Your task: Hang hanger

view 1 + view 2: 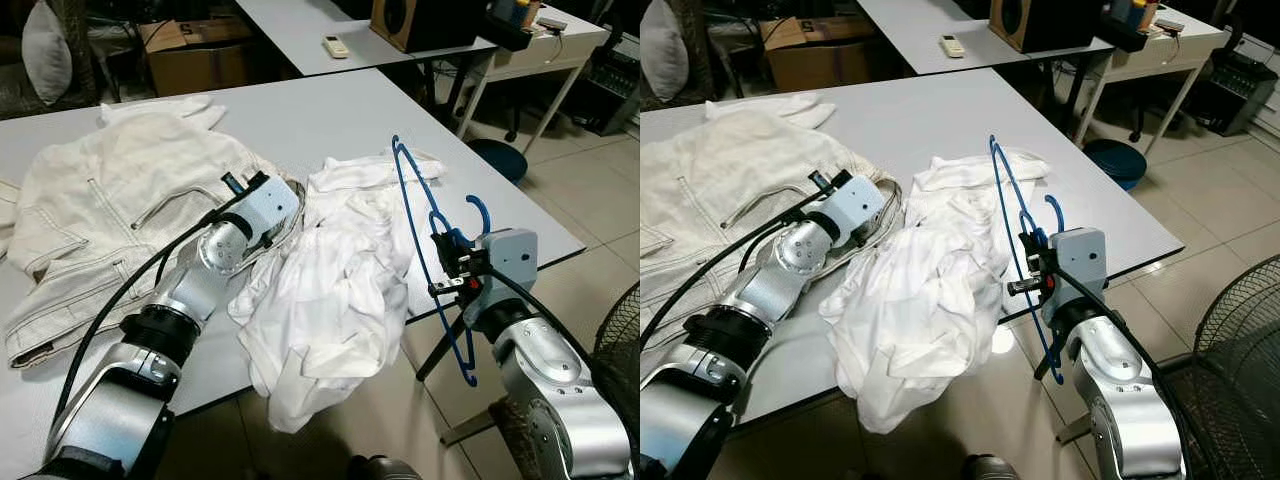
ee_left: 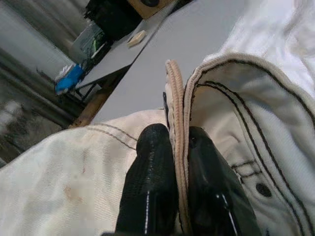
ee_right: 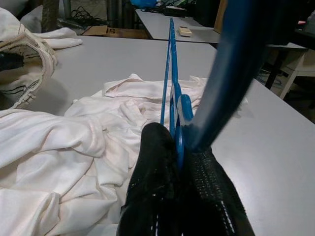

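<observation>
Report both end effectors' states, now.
Left end effector: shut on the collar edge of the cream jacket.
Right end effector: shut on the blue hanger, held above the table.

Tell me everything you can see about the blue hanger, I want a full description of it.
The blue hanger is thin, apparently plastic, with a triangular frame and a curved hook. The right end effector is shut on it near the neck, holding it upright and edge-on above the table's right edge. One corner points up, another hangs below table level. It stands just right of the crumpled white shirt; whether it touches the cloth cannot be told. Nothing hangs on it.
</observation>
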Robot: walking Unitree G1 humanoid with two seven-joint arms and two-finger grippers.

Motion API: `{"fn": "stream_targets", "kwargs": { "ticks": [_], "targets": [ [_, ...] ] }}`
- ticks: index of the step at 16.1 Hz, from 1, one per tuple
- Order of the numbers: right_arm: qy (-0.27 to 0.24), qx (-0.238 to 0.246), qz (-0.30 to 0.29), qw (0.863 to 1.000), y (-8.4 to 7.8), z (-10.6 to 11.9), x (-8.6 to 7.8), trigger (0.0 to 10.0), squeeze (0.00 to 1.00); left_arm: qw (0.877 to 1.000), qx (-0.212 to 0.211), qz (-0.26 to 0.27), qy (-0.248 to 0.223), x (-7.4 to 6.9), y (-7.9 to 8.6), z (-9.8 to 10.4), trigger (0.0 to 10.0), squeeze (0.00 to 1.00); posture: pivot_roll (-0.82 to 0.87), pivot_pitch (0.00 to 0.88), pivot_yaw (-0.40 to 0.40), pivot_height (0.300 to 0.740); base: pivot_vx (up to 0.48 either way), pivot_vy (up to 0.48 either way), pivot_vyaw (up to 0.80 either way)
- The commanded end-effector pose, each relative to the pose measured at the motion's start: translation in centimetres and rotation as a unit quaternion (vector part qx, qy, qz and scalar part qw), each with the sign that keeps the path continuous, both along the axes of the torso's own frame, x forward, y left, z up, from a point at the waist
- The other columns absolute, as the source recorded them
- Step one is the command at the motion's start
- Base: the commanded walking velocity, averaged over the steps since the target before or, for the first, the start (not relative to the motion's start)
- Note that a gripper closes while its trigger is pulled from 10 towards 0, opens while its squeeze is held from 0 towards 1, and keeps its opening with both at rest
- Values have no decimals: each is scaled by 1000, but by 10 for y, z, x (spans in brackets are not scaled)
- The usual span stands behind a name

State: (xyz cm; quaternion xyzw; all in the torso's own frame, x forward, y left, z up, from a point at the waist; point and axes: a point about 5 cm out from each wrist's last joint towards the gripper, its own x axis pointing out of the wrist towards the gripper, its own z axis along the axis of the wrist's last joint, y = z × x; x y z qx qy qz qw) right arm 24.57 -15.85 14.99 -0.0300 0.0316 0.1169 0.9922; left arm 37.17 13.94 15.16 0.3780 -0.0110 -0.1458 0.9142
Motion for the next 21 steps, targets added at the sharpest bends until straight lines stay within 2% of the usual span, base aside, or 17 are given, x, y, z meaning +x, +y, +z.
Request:
{"fn": "stream_targets", "kwargs": {
  "ticks": [1,2,3,5,6,7,8,9,10,13,15,16,18,20,21],
  "targets": [
    [-10,4,5,1000,1,3,0,10000,0,999,-39,15,-18,6,4,14,0,0,-189,36,-11,740,0,0,0],
    [-19,14,24,999,4,7,1,10000,0,996,-79,26,-18,10,10,22,0,0,-189,36,-11,740,0,0,0],
    [-23,17,32,999,5,9,1,10000,0,995,-93,28,-18,11,11,24,0,0,-189,36,-11,740,0,0,0],
    [-39,104,142,984,25,27,-6,10000,0,985,-162,40,-36,24,28,60,0,0,-170,18,1,740,0,0,0],
    [-38,117,162,979,28,29,-8,10000,0,984,-168,39,-40,26,30,66,0,0,-170,18,1,740,0,0,0],
    [-29,131,191,972,34,30,-12,10000,0,984,-167,36,-53,29,35,80,0,0,-162,11,2,740,0,0,0],
    [-11,146,227,963,42,29,-17,10000,0,984,-159,27,-76,33,42,105,0,0,-150,3,1,740,0,0,0],
    [-2,162,252,954,48,29,-21,10000,0,985,-147,22,-86,35,47,120,0,0,-143,0,0,740,0,0,0],
    [1,166,262,951,50,29,-22,10000,0,986,-138,18,-90,36,48,124,0,0,-139,0,2,740,0,0,0],
    [9,190,320,928,67,32,-26,10000,0,990,-83,5,-113,38,54,152,0,0,-107,0,-3,740,0,0,0],
    [17,187,340,922,81,33,-10,10000,0,991,-39,-15,-131,38,53,185,0,0,-83,0,0,740,0,0,0],
    [22,179,350,919,85,34,-6,10000,0,991,-21,-25,-132,38,51,191,0,0,-75,0,0,740,0,0,0],
    [37,155,352,922,90,31,3,10000,0,990,-2,-40,-133,37,48,197,0,0,-69,0,3,740,0,0,0],
    [95,110,258,955,90,13,37,10000,0,991,12,-58,-117,37,47,203,0,0,-63,0,2,740,0,0,0],
    [107,110,225,962,87,10,47,10000,0,992,15,-61,-109,37,48,203,0,0,-58,0,1,740,0,0,0]
  ]
}}
